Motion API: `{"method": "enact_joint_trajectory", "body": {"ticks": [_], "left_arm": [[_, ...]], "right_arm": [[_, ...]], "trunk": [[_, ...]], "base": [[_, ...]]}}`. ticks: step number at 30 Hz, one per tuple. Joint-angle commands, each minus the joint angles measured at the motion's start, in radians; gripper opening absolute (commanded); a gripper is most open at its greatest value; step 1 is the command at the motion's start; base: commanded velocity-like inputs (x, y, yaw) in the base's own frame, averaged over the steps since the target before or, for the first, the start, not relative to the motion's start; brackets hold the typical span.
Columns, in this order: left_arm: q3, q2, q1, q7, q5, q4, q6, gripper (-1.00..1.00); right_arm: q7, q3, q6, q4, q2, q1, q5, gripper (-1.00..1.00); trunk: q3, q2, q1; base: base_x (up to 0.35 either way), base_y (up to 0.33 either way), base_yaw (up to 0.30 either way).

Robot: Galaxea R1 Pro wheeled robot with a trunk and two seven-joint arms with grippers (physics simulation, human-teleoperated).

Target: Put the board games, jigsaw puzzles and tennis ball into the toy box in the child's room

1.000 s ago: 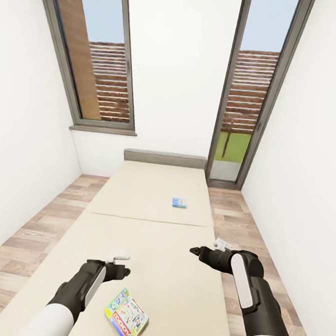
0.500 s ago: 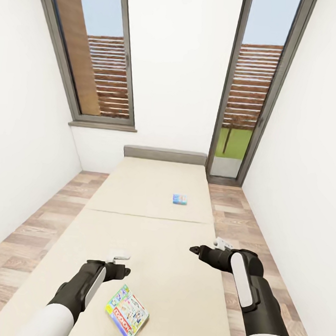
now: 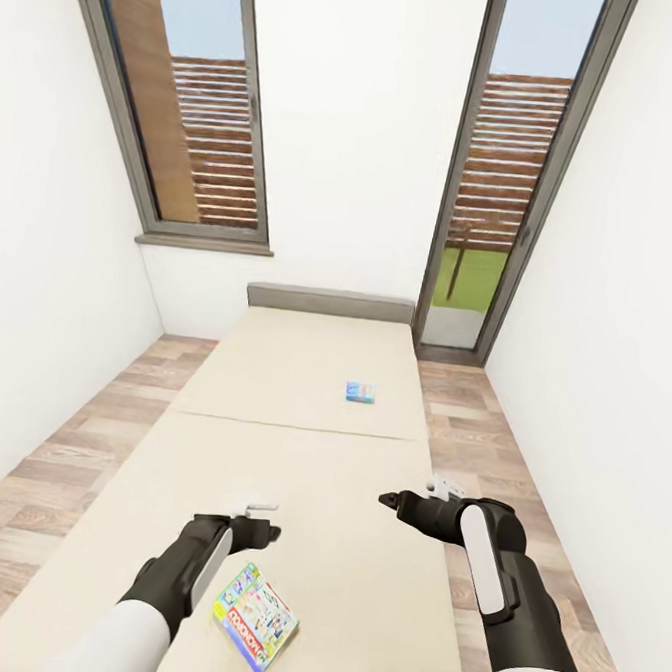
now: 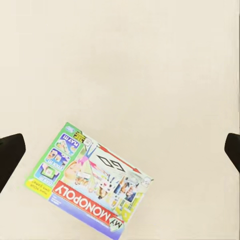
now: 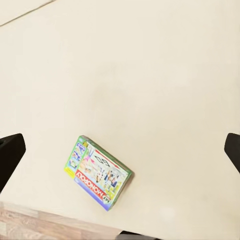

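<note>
While grippers hover, Monopoly box [image 3: 255, 618] near bed [image 3: 298, 444] edge

The small blue board game [image 3: 360, 392] on the far half of the bed [image 3: 303, 374] is sitting too small in the head view for its print to read. The left gripper [image 4: 120, 150] and right gripper [image 5: 120, 150] are each showing only dark fingertip slivers [image 4: 10, 155] [image 5: 10, 155] at the wrist pictures' side edges, the rest cut off. The near end of the bed is running off the head view's lower edge, and the tops of both grey-framed windows [image 3: 191, 115] are getting cropped.
</note>
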Motion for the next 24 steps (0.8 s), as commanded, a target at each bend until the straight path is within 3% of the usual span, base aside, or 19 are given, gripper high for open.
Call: {"method": "enact_joint_trajectory", "body": {"ticks": [1, 9, 15, 24], "left_arm": [[0.000, -0.003, -0.020, 0.007, 0.000, 0.003, -0.014, 1.00], [-0.002, -0.009, -0.112, 0.077, -0.001, 0.067, -0.089, 1.00], [-0.005, -0.020, -0.120, 0.086, -0.002, 0.115, -0.155, 1.00], [-0.006, -0.024, -0.121, 0.088, -0.003, 0.130, -0.167, 1.00]], "right_arm": [[-0.001, -0.002, 0.005, -0.001, 0.001, -0.001, -0.002, 1.00], [-0.002, 0.000, 0.002, 0.001, 0.002, -0.001, -0.002, 1.00], [-0.004, 0.001, 0.000, 0.000, 0.001, 0.000, -0.002, 1.00], [0.012, -0.007, 0.005, -0.014, -0.003, 0.006, -0.003, 1.00]], "trunk": [[-0.004, -0.002, 0.001], [-0.017, -0.002, 0.001], [-0.027, -0.002, 0.001], [-0.041, -0.002, 0.001]], "base": [[0.000, 0.000, 0.000], [0.000, 0.000, 0.000], [0.000, 0.000, 0.000], [0.000, 0.000, 0.000]]}}
